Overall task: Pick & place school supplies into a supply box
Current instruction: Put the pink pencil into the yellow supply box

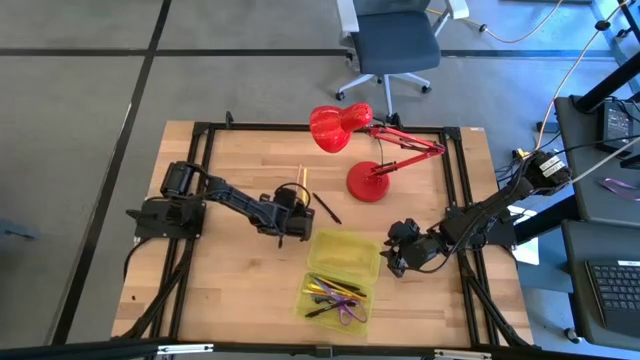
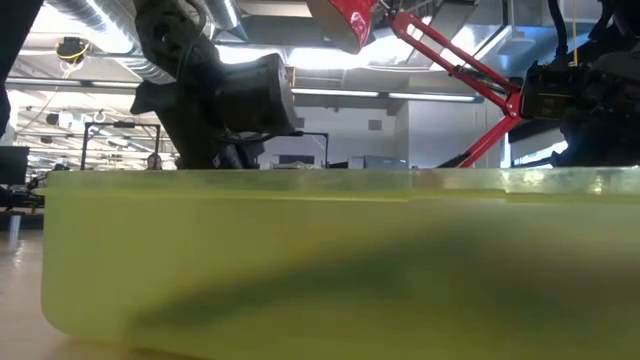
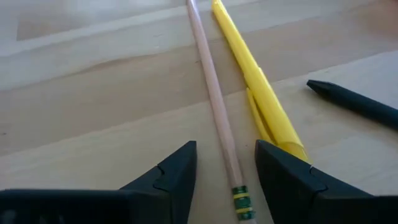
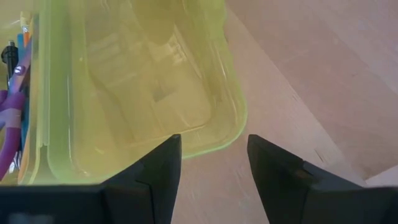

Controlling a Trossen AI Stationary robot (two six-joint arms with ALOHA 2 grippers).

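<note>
A bare-wood pencil (image 3: 214,106) lies flat on the table (image 1: 240,290), its green-banded eraser end between the fingers of the left gripper (image 3: 225,177). The jaws stand apart, one on each side of the shaft, and no contact is seen; the straddle looks set for a pinch near the eraser end. A yellow pen (image 3: 255,81) lies just beside the pencil, almost parallel, with its near end close against one finger (image 3: 283,177). That closeness is judged a risk: closing jaws could catch or push the pen as well. A black pen (image 3: 354,102) lies apart from both, to one side.

In the high view these loose pieces are seen left of the red lamp (image 1: 345,125), with the left gripper (image 1: 292,215) low over them. The box (image 1: 340,278) is placed near the table's front middle, opened flat in two halves. The half nearer the front edge is filled with pens, pencils and the purple scissors (image 1: 345,313); the other half is seen empty.

The right gripper (image 4: 211,168) is held at the box's right side, jaws wide apart, with nothing between them but a corner of the empty half's rim below. It appears to be waiting, possibly placed to steady the box.
</note>
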